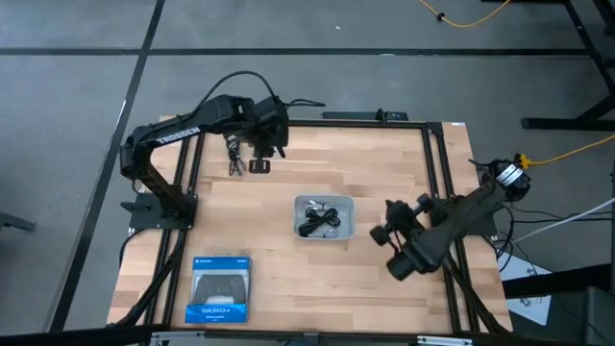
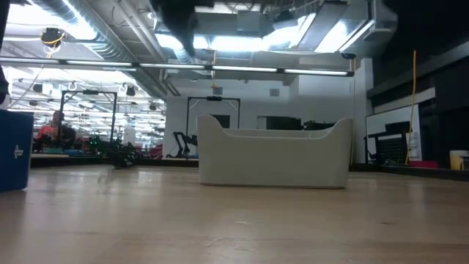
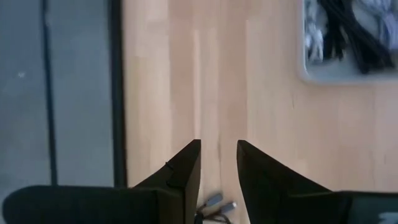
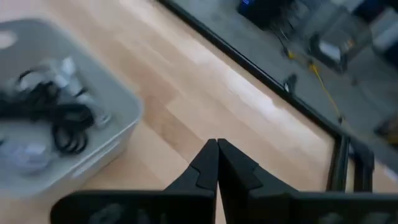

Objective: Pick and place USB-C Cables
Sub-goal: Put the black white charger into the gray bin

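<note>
A black USB-C cable lies loosely bundled on the wooden table near its far left corner. My left gripper hovers just right of it, open. In the left wrist view the cable's connector ends show low between the fingers of my left gripper. A light grey tray at the table's middle holds several black and light cables, also seen as cables and cables. My right gripper waits right of the tray, and the right gripper is shut.
A blue-and-black boxed game controller lies near the table's near left corner and shows as a blue box in the low view. The tray's wall stands mid-table. A black frame edges the table. Bare wood lies between tray and left gripper.
</note>
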You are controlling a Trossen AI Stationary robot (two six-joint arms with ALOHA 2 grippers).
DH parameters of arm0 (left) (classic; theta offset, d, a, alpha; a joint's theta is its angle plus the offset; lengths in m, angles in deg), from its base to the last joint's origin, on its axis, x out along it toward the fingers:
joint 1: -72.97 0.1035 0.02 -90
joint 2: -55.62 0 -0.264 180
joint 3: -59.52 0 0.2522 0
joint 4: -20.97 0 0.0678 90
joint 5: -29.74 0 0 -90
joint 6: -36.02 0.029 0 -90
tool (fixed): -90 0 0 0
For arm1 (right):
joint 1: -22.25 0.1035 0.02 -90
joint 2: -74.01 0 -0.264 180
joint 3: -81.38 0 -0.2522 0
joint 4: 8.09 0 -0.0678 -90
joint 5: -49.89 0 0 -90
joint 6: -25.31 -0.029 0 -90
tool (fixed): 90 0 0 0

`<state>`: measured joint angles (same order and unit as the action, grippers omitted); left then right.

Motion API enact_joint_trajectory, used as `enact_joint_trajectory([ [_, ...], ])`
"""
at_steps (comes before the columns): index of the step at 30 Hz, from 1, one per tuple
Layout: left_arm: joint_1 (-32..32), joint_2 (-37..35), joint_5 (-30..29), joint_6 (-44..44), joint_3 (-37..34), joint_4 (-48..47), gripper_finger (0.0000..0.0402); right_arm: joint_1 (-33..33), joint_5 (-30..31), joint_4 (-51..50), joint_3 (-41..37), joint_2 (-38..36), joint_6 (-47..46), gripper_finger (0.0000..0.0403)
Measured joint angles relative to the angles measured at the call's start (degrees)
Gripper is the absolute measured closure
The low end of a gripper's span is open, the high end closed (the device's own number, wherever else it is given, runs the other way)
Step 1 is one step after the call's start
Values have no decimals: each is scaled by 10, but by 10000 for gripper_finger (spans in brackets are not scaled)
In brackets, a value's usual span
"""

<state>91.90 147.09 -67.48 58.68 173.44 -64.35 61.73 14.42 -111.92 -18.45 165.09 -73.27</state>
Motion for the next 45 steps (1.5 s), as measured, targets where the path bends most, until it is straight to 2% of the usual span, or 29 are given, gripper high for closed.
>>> enact_joint_trajectory([
  [5,58,-4,12,1,-63,-22,307,-64,2,1,-30,-21,-21,395],
  [13,159,-46,155,0,-145,2,307,-190,11,0,-84,-107,5,395],
  [18,197,-78,155,-8,-200,62,307,-227,13,0,-124,-185,14,395],
  [21,220,-90,153,-53,-245,124,307,-236,15,2,-154,-226,13,395],
  [25,246,-90,104,-113,-305,161,307,-241,14,32,-200,-266,11,395],
  [30,254,-90,-68,-163,-364,160,307,-241,7,79,-249,-294,9,395],
  [33,254,-90,-138,-200,-371,162,307,-241,7,99,-264,-301,9,395],
  [37,253,-90,-135,-254,-372,201,307,-241,6,117,-265,-302,9,395],
  [42,258,-72,-84,-256,-372,226,300,-241,6,129,-265,-302,12,395],
  [45,258,-46,-78,-252,-372,226,291,-241,5,129,-265,-302,13,395],
])
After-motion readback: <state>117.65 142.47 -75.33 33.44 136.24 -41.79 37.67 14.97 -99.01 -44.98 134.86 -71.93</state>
